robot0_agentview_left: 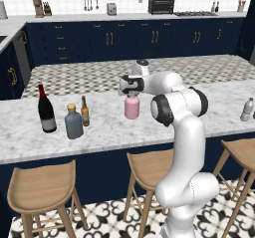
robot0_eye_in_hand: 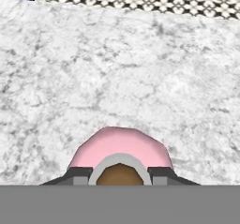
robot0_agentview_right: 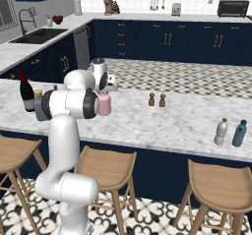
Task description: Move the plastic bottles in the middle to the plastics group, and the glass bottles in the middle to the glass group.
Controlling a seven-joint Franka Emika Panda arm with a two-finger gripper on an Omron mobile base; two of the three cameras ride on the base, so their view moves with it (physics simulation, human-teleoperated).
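We have gripper [robot0_eye_in_hand: 120,178] clenched on pink bottle [robot0_agentview_left: 132,107] neck, just under stopper. Glass: rigid, slick, breakable, prob bottom-heavy. We judge neck hold ok, lift slow.

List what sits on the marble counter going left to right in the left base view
wine bottle → slate-blue bottle → amber bottle → pink bottle, with the gripper shut on its neck → clear bottle

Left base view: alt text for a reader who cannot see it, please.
The hand is closed on the neck of the pink bottle standing on the marble counter. To its left stand a wine bottle, a slate-blue bottle and an amber bottle.
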